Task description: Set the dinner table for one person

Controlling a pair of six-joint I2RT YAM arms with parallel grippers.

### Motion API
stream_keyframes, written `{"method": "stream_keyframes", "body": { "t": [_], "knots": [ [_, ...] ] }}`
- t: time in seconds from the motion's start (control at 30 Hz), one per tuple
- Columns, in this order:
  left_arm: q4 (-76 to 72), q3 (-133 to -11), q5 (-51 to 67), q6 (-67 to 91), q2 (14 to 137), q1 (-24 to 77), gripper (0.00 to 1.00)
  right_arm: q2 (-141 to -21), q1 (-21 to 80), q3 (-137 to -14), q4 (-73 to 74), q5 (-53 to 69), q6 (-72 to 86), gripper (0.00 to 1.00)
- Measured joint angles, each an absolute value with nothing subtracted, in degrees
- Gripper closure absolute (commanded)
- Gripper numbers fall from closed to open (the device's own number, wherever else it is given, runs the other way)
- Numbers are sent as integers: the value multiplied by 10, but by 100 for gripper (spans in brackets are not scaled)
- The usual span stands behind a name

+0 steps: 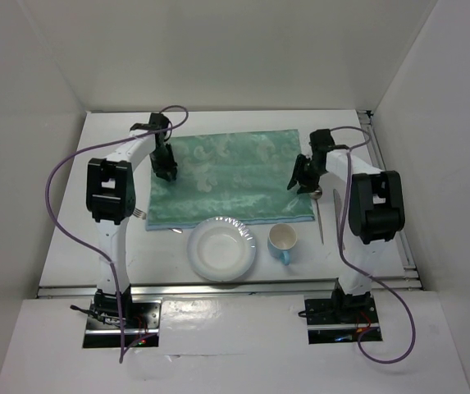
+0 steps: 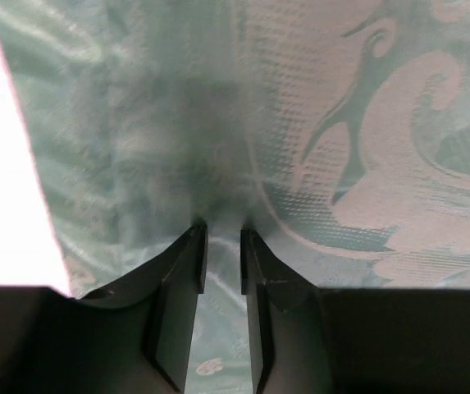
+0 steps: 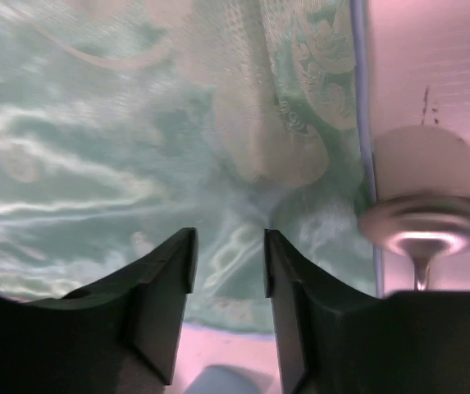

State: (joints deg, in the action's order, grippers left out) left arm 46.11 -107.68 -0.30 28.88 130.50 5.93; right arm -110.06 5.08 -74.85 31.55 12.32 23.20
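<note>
The white dinner table [image 1: 218,123] holds a green-teal patterned cloth mat [image 1: 235,176] spread at its middle. My left gripper [image 1: 166,168] is down on the mat's left part. In the left wrist view its jaws [image 2: 223,238] are narrowly apart, with the mat [image 2: 218,148] showing between the tips. My right gripper [image 1: 304,182] is at the mat's right edge. In the right wrist view it [image 3: 228,246] is open over a wrinkle of the mat [image 3: 136,123] and holds nothing.
A white plate [image 1: 222,248] and a light blue cup [image 1: 283,240] sit in front of the mat. A spoon [image 3: 427,226] and a knife [image 1: 320,220] lie right of the mat. A fork [image 1: 140,214] shows partly under the left arm.
</note>
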Motion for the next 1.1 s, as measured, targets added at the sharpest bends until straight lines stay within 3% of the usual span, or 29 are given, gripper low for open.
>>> {"method": "stream_keyframes", "body": {
  "t": [0.2,0.37,0.7,0.9,1.1],
  "knots": [
    [502,-1107,-19,287,1303,59,43,-1001,50,-797,361,102,214,35],
    [515,-1115,-28,287,1271,59,36,-858,49,-741,377,90,221,22],
    [520,-1091,-37,288,1122,71,35,-657,115,-550,463,92,324,15],
    [519,-1036,-36,289,1051,88,35,-635,197,-500,470,78,384,16],
    [522,-1026,-37,289,1051,92,35,-643,255,-465,471,53,425,33]
  ]
}}
